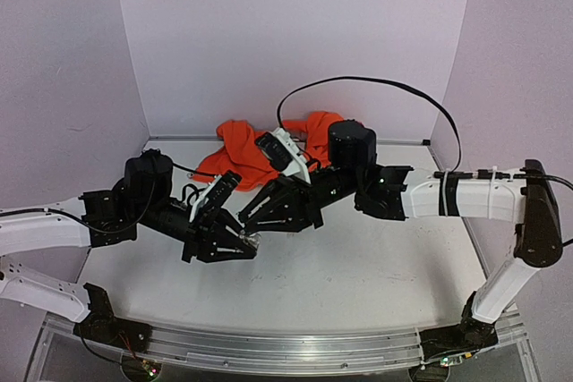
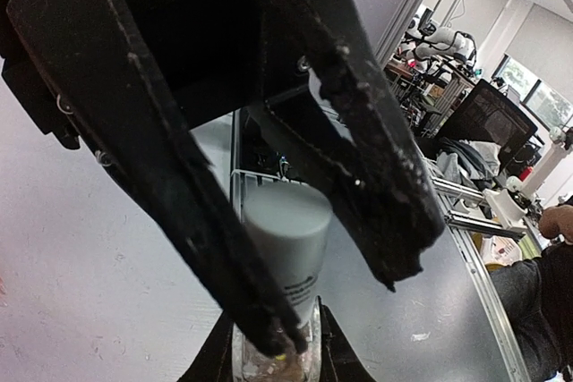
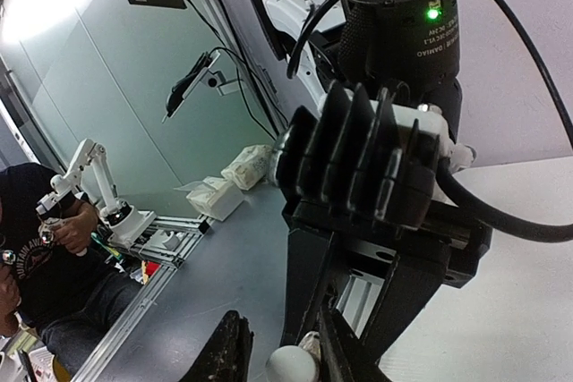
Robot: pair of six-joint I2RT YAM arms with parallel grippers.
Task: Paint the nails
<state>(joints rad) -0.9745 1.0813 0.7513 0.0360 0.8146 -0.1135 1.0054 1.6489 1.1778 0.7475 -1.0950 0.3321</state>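
Observation:
A small nail polish bottle (image 2: 286,261) with a pale grey cap and a clear glass body sits between both grippers at mid-table. My right gripper (image 1: 243,221) is shut on its glass body; its fingers (image 2: 336,360) show on either side of the glass. My left gripper (image 2: 336,301) is open around the cap, with one finger across it and the other apart. The cap also shows in the right wrist view (image 3: 291,366). The orange sleeve (image 1: 255,154) lies at the back. The mannequin hand and its nails are hidden.
The left arm's wrist body (image 3: 376,158) fills the right wrist view, close above the bottle. A black cable (image 1: 376,82) loops over the right arm. Purple walls enclose the table on three sides; an aluminium rail (image 1: 269,346) runs along the near edge.

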